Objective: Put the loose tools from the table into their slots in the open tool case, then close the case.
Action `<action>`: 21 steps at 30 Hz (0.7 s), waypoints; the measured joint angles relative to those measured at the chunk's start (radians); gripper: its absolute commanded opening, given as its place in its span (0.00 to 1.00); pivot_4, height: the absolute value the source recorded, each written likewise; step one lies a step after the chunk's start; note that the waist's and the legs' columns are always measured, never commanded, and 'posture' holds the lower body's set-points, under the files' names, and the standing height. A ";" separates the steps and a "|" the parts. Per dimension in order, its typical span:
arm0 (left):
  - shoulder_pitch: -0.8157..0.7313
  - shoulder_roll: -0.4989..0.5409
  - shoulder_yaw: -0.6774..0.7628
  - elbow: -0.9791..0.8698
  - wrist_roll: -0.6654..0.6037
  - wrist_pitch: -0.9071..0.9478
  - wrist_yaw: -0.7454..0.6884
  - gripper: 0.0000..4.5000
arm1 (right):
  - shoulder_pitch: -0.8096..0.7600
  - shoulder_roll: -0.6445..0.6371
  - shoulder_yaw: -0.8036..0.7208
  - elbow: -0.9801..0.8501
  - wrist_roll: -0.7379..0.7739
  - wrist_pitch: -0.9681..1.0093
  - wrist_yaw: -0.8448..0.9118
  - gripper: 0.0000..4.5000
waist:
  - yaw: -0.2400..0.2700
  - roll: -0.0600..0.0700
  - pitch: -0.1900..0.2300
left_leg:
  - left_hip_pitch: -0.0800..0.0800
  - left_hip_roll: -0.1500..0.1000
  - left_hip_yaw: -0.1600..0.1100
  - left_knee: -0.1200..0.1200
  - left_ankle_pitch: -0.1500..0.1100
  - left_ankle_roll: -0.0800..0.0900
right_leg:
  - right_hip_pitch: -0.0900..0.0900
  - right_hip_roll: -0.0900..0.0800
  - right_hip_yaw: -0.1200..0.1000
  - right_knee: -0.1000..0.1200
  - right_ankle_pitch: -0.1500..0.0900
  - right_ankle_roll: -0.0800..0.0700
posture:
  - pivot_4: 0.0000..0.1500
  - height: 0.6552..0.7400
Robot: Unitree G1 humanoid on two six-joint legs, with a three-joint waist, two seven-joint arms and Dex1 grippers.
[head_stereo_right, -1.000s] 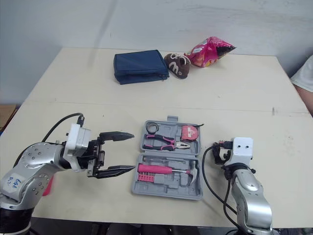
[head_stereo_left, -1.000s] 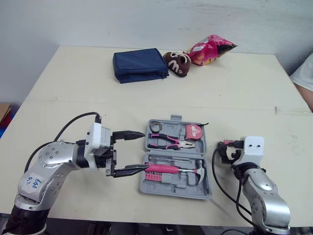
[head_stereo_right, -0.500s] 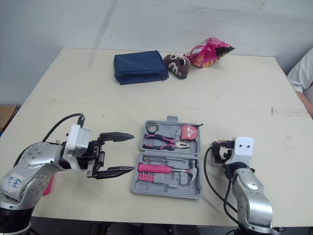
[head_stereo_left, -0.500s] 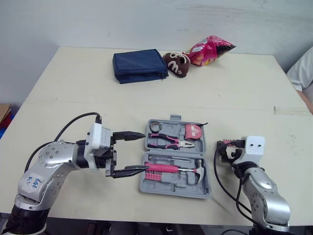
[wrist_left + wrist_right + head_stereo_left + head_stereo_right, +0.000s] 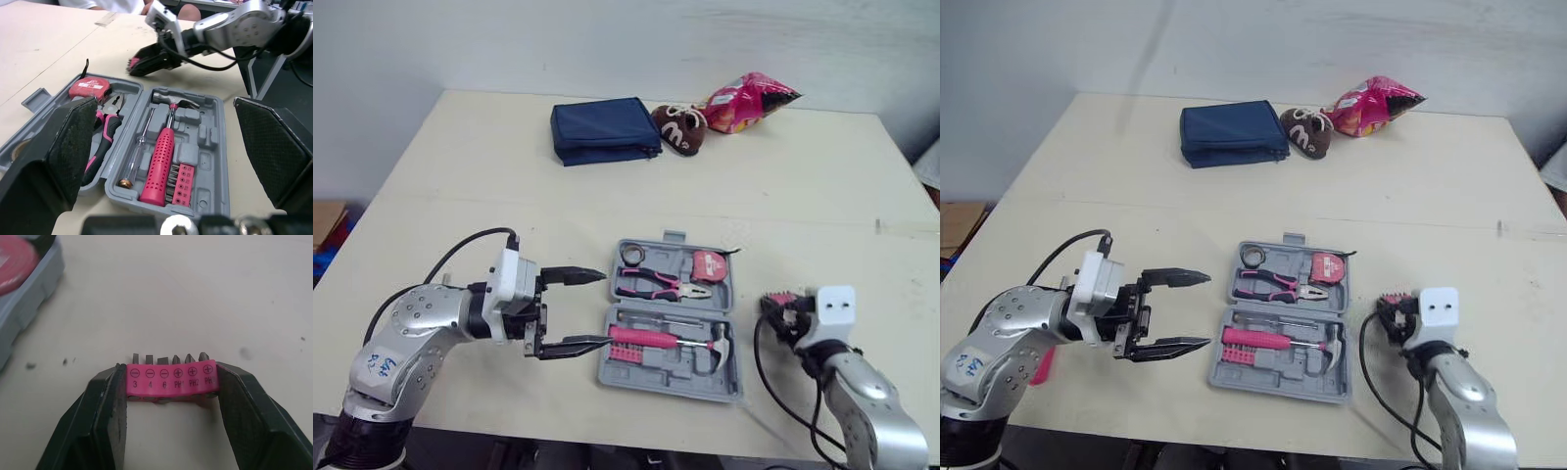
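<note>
A pale table (image 5: 460, 166) is set before a white wall, with a blue pouch (image 5: 604, 127), a brown plush (image 5: 683, 127) and a pink snack bag (image 5: 751, 101) ranged along its far edge. The open grey tool case (image 5: 671, 328) lies near the front edge, its hammer (image 5: 164, 156) laid lengthwise, head to the right. The left gripper (image 5: 605, 307) is spread wide just left of the case. In the right wrist view the right gripper (image 5: 171, 372) is seen clamped on the pink bit holder (image 5: 171, 382), right of the case. The holder's long axis spans the fingers, its bit tips pointing away from the wrist, and the labels 3, 4, 6 and PH can be read.
</note>
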 measured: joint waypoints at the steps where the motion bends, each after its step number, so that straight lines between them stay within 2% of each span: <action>1: 0.006 0.000 0.000 0.000 0.000 0.000 0.000 1.00 | 0.025 0.000 -0.001 -0.027 0.019 0.015 0.009 0.50 | 0.000 0.000 0.000 | 0.000 0.000 0.000 0.000 0.000 0.000 | 0.000 0.000 0.000 0.000 0.000 0.000 | 1.00 1.00; 9: 0.018 -0.010 -0.008 -0.020 -0.011 0.000 0.000 1.00 | 0.188 0.011 -0.071 -0.209 0.156 0.126 0.018 0.50 | -0.001 0.000 0.000 | 0.000 0.000 -0.001 0.001 0.000 0.000 | 0.001 0.000 -0.001 0.001 0.000 0.000 | 1.00 1.00; 21: 0.018 -0.021 -0.033 -0.031 -0.020 0.023 0.018 1.00 | 0.223 0.095 -0.012 -0.255 0.158 0.171 -0.115 0.50 | -0.001 0.000 0.000 | -0.001 0.000 -0.003 0.000 0.000 0.000 | 0.000 0.000 -0.003 -0.001 0.000 0.000 | 1.00 1.00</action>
